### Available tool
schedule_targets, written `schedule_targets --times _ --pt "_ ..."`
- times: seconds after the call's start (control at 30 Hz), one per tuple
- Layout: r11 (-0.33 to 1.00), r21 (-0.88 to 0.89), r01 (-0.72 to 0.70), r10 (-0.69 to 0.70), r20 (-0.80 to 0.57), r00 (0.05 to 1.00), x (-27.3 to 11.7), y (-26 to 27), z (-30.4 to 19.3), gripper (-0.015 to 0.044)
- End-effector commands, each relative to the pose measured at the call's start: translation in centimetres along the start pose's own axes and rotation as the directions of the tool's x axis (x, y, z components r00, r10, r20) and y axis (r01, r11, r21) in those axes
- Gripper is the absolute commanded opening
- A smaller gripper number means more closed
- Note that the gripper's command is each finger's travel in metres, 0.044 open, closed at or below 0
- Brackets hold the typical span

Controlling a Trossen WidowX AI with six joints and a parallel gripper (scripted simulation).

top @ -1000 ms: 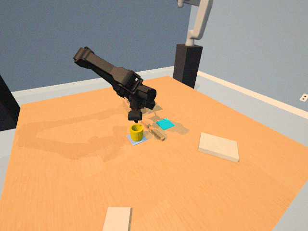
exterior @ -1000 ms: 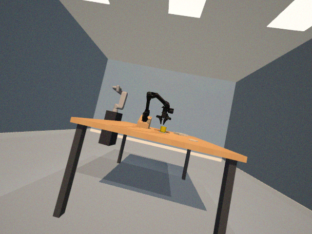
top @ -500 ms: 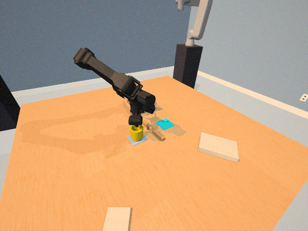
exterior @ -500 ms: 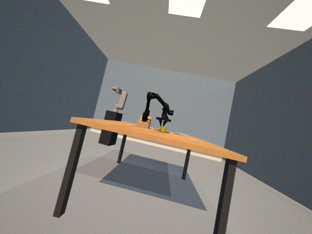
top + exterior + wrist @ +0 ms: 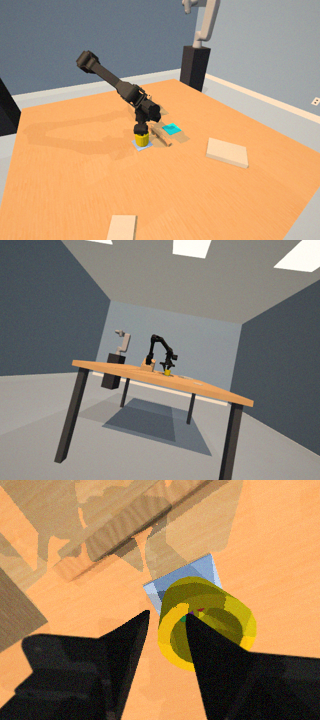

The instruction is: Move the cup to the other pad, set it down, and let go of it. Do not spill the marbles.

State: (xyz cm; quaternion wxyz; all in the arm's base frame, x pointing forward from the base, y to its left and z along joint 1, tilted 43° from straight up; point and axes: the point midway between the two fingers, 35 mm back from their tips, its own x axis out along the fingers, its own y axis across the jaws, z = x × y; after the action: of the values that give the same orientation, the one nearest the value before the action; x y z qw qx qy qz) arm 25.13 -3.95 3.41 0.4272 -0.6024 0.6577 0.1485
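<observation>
Our hand (image 5: 167, 615) is partly spread and grips nothing. It straddles the near wall of the cup (image 5: 227, 605), seemingly ready to pinch the rim. The cup stands on its pale pad (image 5: 200, 570); the cyan pad (image 5: 171, 128) waits nearby.

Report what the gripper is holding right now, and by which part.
Nothing yet. The gripper straddles the wall of the yellow cup, one finger inside the rim and one outside, but it is not closed on it.
</observation>
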Motion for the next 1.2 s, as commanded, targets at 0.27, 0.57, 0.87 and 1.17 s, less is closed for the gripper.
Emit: schedule_targets --times 0.27,0.57,0.87,1.17 --pt "1.000 -0.010 -0.002 0.002 -0.009 1.000 1.23 0.30 -0.18 0.0167" --pt "1.000 -0.002 -0.001 0.001 -0.004 1.000 1.05 0.12 -0.12 0.0107" --pt "1.000 -0.002 -0.001 0.001 -0.004 1.000 1.05 0.12 -0.12 0.0047" --pt "1.000 -0.002 -0.001 0.001 -0.004 1.000 0.75 0.11 -0.09 0.0000"
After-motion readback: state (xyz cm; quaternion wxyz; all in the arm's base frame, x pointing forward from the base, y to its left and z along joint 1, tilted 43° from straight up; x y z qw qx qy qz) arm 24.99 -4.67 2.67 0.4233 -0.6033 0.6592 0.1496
